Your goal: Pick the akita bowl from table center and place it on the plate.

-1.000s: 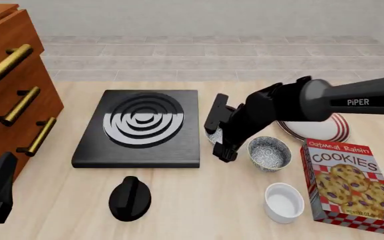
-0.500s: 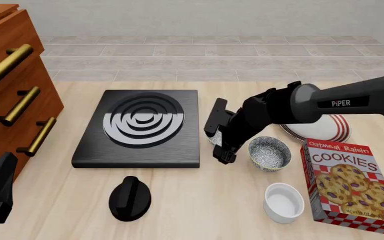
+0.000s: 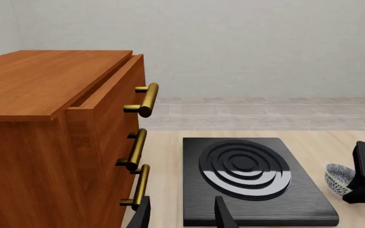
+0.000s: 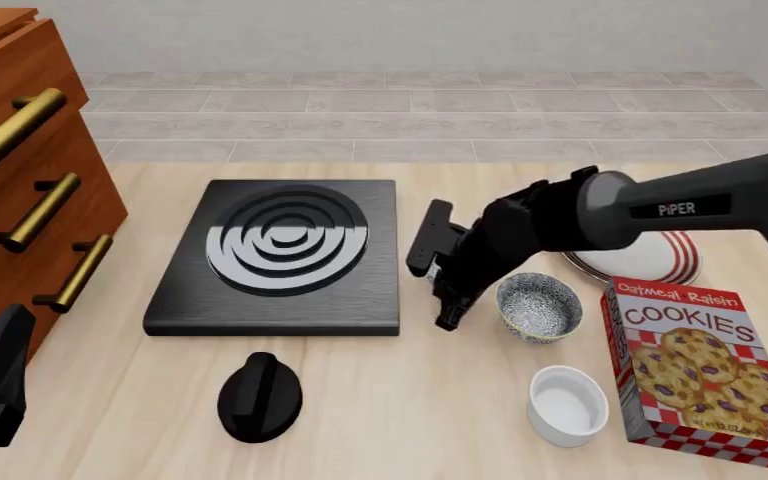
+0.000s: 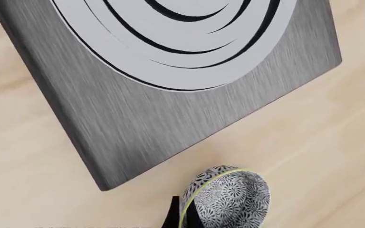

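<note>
Front view has the right arm (image 4: 704, 205) reaching in from the right to the middle of the surface (image 4: 398, 420), its claw (image 4: 440, 270) down just beside the right edge of the black burner slab (image 4: 277, 258). The akita bowl (image 5: 228, 202) sits right at that claw, on the surface close to the slab's corner. In the right wrist view one dark finger (image 5: 171, 217) touches its rim, but whether the claw has clamped on it I cannot tell. The left wrist view shows the same bowl (image 3: 337, 177) beside the right claw, near the slab. The plate (image 4: 651, 260) lies further right, partly hidden behind the arm and the cookie box (image 4: 704, 370). A second speckled bowl (image 4: 539, 306) stands between the claw and the box, and a white ramekin (image 4: 568, 403) stands nearer the camera. A black knob (image 4: 260, 397) lies in front of the slab. The left claw (image 3: 182, 218) hangs low beside the wooden drawers (image 3: 55, 142), fingers apart, holding nothing.
</note>
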Tool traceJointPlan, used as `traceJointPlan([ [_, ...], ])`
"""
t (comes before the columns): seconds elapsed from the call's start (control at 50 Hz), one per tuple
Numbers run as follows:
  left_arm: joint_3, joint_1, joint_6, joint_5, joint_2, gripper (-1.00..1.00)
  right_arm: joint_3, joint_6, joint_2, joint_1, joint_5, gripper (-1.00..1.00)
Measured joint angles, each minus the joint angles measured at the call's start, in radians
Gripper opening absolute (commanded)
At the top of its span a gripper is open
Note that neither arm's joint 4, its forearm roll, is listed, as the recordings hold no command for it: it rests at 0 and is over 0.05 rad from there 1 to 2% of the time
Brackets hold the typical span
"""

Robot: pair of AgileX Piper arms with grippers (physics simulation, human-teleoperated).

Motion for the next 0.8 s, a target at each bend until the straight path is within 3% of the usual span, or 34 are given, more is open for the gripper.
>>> traceJointPlan([
  [0.54,0.0,0.0,0.0,0.0,0.0,1.0,0.004,-0.03,-0.069,0.011,0.027,-1.0],
  [0.8,0.0,0.0,0.0,0.0,0.0,1.0,0.019,-0.007,-0.119,-0.022,-0.021,-1.0],
])
